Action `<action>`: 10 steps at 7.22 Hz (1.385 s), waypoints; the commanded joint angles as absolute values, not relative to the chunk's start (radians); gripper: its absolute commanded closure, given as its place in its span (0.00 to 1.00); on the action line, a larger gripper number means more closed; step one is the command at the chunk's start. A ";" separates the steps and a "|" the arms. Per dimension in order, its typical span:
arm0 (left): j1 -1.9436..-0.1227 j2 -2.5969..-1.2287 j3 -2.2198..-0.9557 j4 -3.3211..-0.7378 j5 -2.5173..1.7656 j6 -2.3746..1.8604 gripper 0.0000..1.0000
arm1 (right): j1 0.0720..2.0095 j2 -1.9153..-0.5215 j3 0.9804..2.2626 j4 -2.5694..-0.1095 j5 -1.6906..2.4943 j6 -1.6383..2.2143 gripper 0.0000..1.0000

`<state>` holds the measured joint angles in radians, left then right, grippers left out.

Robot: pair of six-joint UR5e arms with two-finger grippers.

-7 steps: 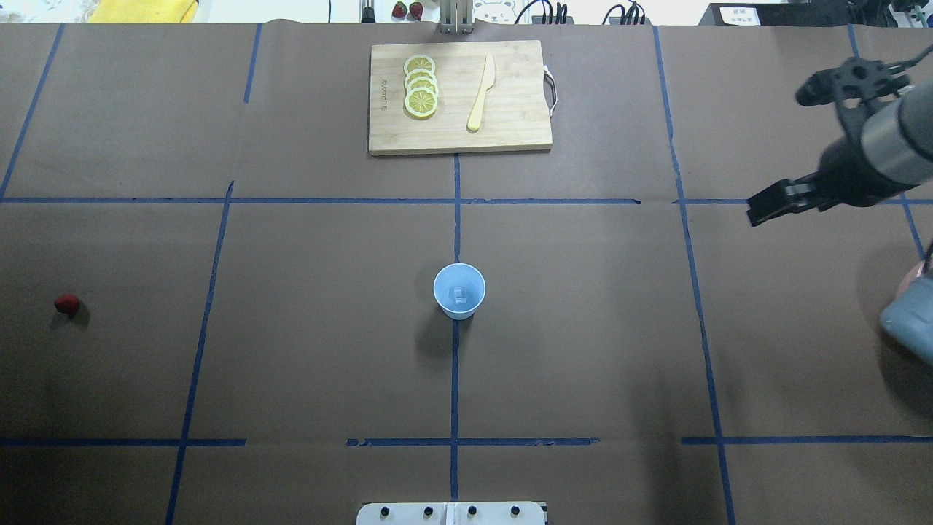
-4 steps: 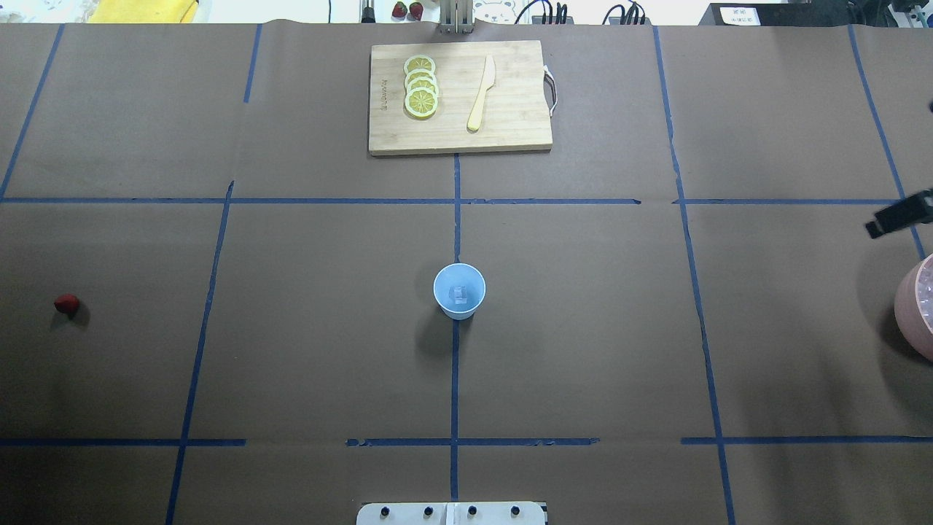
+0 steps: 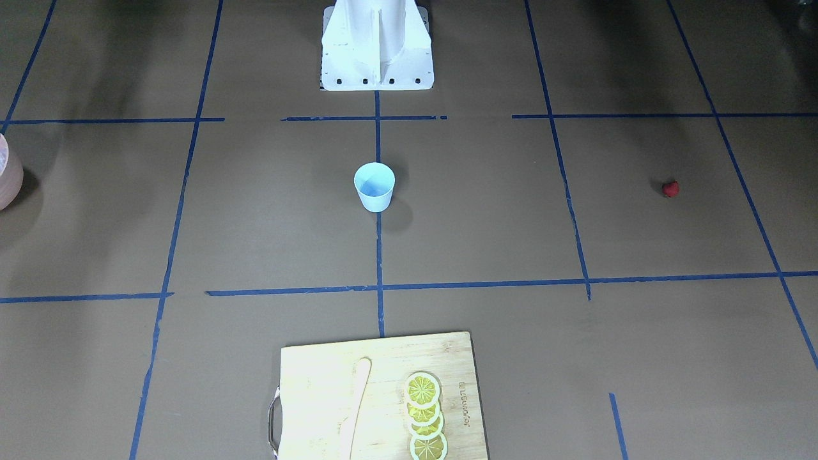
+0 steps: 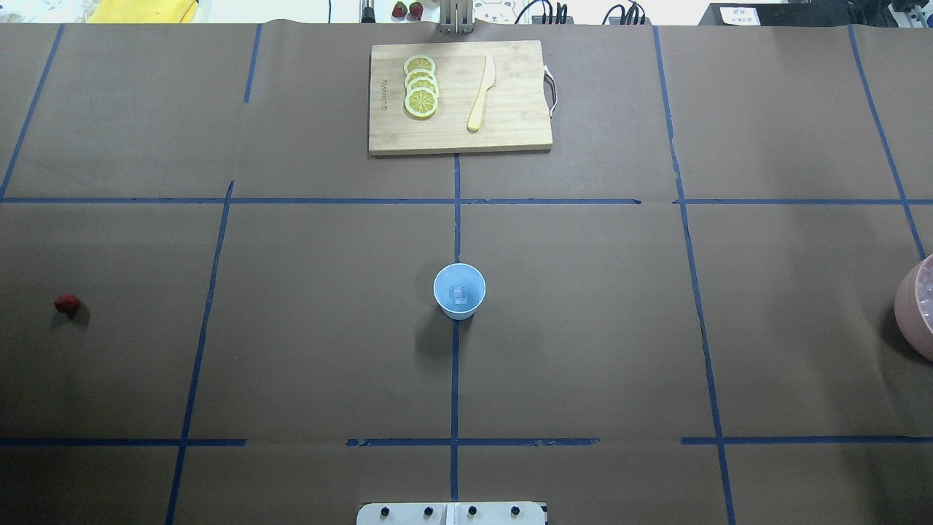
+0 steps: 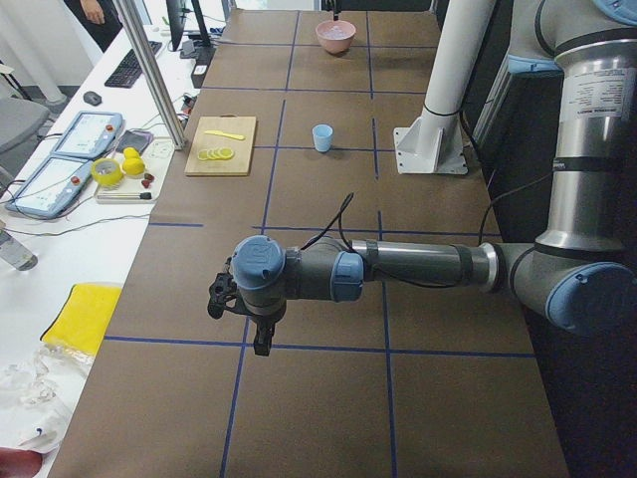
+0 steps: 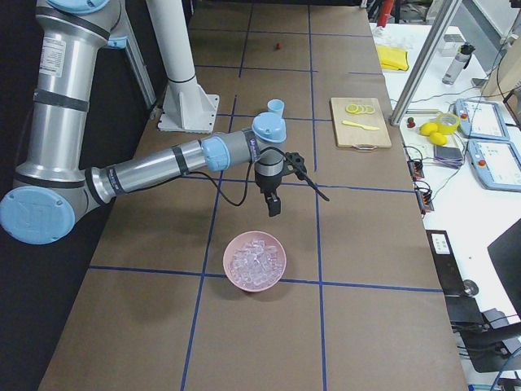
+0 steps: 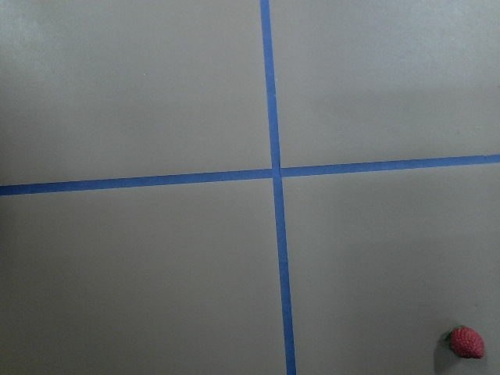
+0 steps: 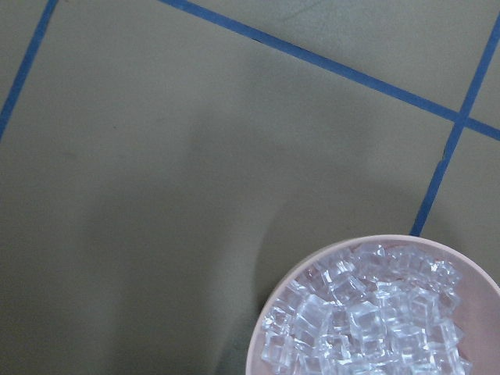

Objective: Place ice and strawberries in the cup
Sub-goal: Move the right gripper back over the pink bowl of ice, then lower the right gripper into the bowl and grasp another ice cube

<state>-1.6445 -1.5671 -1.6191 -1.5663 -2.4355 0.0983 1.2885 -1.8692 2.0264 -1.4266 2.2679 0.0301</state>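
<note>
- on the brown table [image 3: 486, 211], front-facing view: the cup [image 3: 374, 186] is seen upright on the centre blue tape line [image 3: 378, 255], near the robot base [image 3: 377, 45]. the strawberry [image 3: 670, 188] is lying well apart from it, toward the robot's left side. a pink bowl [image 3: 6, 176] is cut off at the opposite edge. a cutting board [image 3: 307, 383] is noted at the near edge, with lemon slices [image 3: 424, 415] and a pale knife [image 3: 354, 409] on it.
- overhead view: one cube of ice [image 4: 459, 294] is made out at the bottom of the cup. the strawberry is seen on the bare table far to the left, outside the cup.
- left-end view: the left gripper [image 5: 239, 324] is held above the table, far from the cup. whether its fingers are spread or pressed together cannot be told.
- right-end view: the right gripper [image 6: 297, 202] is hung above the table near the pink bowl, between the bowl and the cup. the bowl is heaped with ice. the state of the fingers cannot be told here.
- left wrist view: two blue tape lines are seen crossing; the strawberry is caught in the lower right corner.
- right wrist view: part of the pink bowl's rim and its ice are seen at lower right.
</note>
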 commanded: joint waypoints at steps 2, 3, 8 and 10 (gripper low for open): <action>-1.644 -1.568 -1.620 -1.566 -2.436 0.098 0.00 | 1.298 -1.904 1.887 -1.192 2.307 0.113 0.03; -1.644 -1.568 -1.620 -1.566 -2.437 0.098 0.00 | 1.298 -1.905 1.876 -1.192 2.309 0.112 0.12; -1.644 -1.552 -1.661 -1.562 -2.434 0.098 0.00 | 1.295 -1.904 1.799 -1.190 2.301 0.077 0.34; -1.644 -1.552 -1.664 -1.560 -2.434 0.098 0.00 | 1.283 -1.901 1.798 -1.192 2.293 0.074 0.35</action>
